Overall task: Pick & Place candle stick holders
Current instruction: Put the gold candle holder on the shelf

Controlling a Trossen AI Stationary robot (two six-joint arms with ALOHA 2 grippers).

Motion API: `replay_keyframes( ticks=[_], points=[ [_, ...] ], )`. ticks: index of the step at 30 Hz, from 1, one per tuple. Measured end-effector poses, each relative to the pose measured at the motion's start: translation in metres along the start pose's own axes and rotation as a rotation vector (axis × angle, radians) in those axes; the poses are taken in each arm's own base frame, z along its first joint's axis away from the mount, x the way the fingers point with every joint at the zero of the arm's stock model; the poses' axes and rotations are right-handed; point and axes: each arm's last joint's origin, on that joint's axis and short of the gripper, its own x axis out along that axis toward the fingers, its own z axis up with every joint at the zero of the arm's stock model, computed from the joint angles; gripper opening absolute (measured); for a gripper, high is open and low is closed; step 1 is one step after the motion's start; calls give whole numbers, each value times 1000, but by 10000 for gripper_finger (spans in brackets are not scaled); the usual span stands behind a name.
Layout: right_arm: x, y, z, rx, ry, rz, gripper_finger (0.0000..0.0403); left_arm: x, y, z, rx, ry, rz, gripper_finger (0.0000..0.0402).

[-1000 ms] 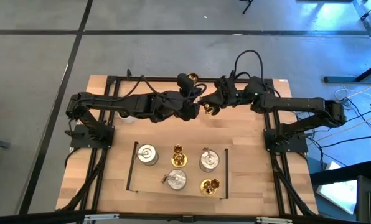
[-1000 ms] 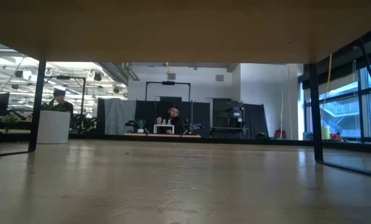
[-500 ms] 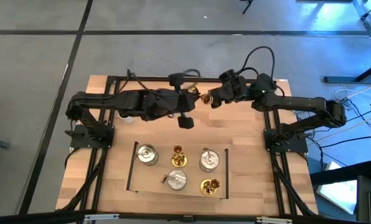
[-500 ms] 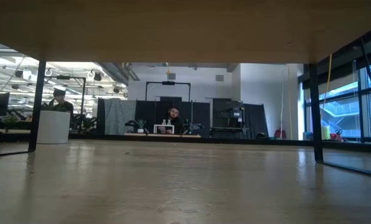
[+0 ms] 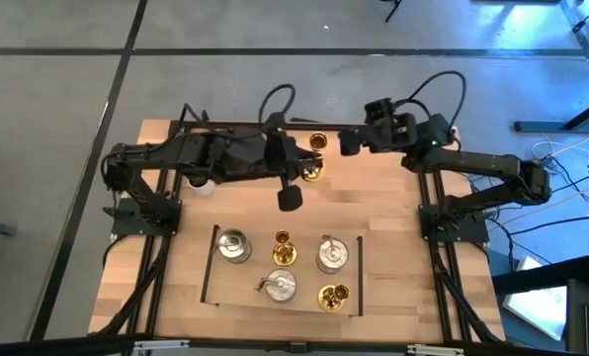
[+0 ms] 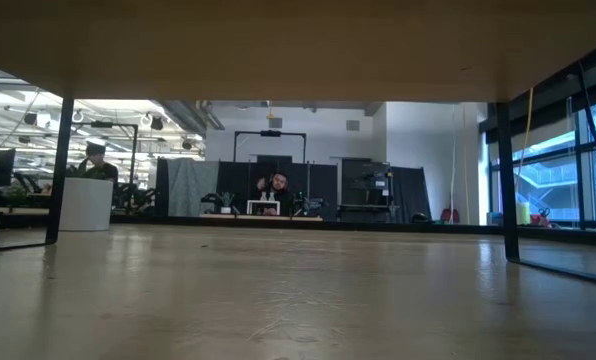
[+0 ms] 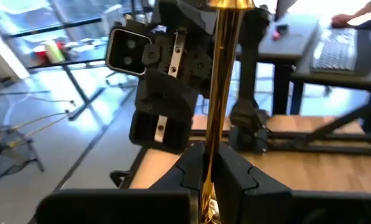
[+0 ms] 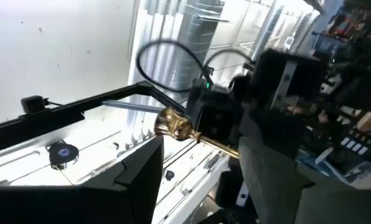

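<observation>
My left gripper is over the table's far middle, shut on a gold brass candle stick holder with a slim stem. My right gripper is just to its right, open and empty. In the right wrist view the holder's gold end shows ahead of the open fingers. Two gold holders and three squat silver ones stand on their bases inside a dark frame on the near half of the table. My left gripper pinches the gold holder's slim stem between its two fingers, which lie across the stem. The holder is lifted clear of the table. From above it points from near to far, with one gold end on the far side of the fingers and one on the near side.
Black rails and loops of cable run along the table's far edge. A white object lies under the left arm. Bare wood lies between the arms and the frame. A person sits far off in the room.
The two grippers were close together at the gold holder over the far middle. My right gripper has drawn back toward the far right. My left arm has risen and turned, and the holder stays in its fingers.
</observation>
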Motion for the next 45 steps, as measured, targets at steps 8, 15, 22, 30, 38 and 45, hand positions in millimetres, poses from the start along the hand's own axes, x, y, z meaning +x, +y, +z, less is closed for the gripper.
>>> replay_keyframes(
  ticks=[8,15,22,30,38,45],
  points=[
    [-3,8,2,-41,38,17,211,-13,-11,6,-135,-35,175,12],
    [-4,8,1,-48,103,17,211,-20,-25,4,-300,-53,236,12],
    [-8,8,4,-63,197,7,211,-35,-50,2,-446,-108,350,12],
    [-10,8,5,-91,251,6,211,-57,-87,-2,-550,-199,479,12],
    [-10,6,4,-95,254,-7,211,-73,-119,-8,-609,-218,409,12],
    [-6,10,-4,-115,256,17,211,-103,-146,-21,-605,-177,298,12]
  ],
)
